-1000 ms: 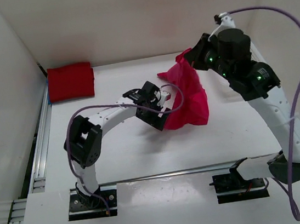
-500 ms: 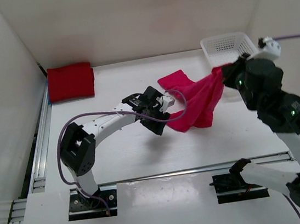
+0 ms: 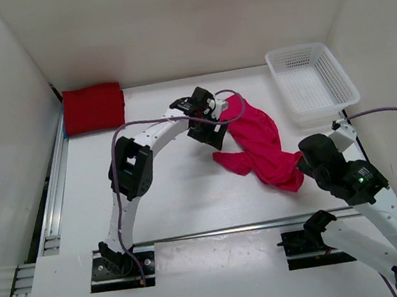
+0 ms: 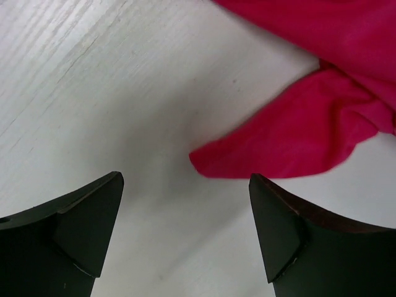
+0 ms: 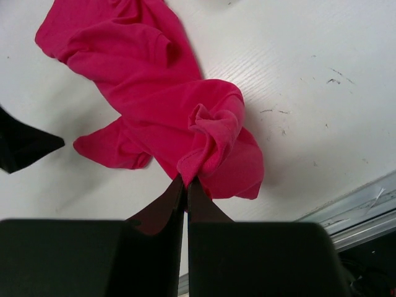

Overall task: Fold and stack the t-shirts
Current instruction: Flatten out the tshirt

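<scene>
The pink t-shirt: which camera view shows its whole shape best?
The top external view: the whole pink t-shirt shows there, crumpled on the table. The right wrist view shows most of it, one fold pinched in the right tool. The left wrist view shows only an edge.

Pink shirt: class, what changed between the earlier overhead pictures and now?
The right gripper, shut on the pink shirt, pulled it from mid-air toward the table's near right, where it lies stretched out. The left gripper moved farther back, open. The folded red shirt stayed put.
</scene>
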Action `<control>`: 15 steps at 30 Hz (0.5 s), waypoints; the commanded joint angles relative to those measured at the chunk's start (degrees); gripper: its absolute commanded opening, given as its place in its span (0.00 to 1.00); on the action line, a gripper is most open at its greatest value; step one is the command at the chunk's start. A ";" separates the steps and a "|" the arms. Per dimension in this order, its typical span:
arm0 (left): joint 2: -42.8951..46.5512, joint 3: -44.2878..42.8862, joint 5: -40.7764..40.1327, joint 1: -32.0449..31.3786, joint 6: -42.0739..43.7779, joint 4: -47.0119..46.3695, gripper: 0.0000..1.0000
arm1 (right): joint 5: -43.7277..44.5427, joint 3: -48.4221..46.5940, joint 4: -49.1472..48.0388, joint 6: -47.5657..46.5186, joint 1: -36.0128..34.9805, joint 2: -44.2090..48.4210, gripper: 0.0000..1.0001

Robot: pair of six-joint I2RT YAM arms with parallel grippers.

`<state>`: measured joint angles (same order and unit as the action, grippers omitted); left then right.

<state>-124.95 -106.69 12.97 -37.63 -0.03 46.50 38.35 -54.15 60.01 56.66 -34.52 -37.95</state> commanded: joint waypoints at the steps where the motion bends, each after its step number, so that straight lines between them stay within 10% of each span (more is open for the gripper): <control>1: -3.28 -3.61 1.35 -0.69 0.03 3.07 0.94 | 0.24 -0.86 0.28 2.40 -0.11 -1.33 0.00; 11: -5.91 -1.49 7.59 -1.22 0.03 3.07 0.87 | 0.85 -0.25 0.28 1.87 -0.11 -1.33 0.00; 15: -8.12 -3.34 7.59 -1.75 0.03 3.07 0.55 | 1.55 -1.04 0.28 1.17 -0.11 -1.86 0.00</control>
<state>-131.63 -108.16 18.68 -38.44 -0.19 49.47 38.20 -54.15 60.10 57.93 -34.52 -39.48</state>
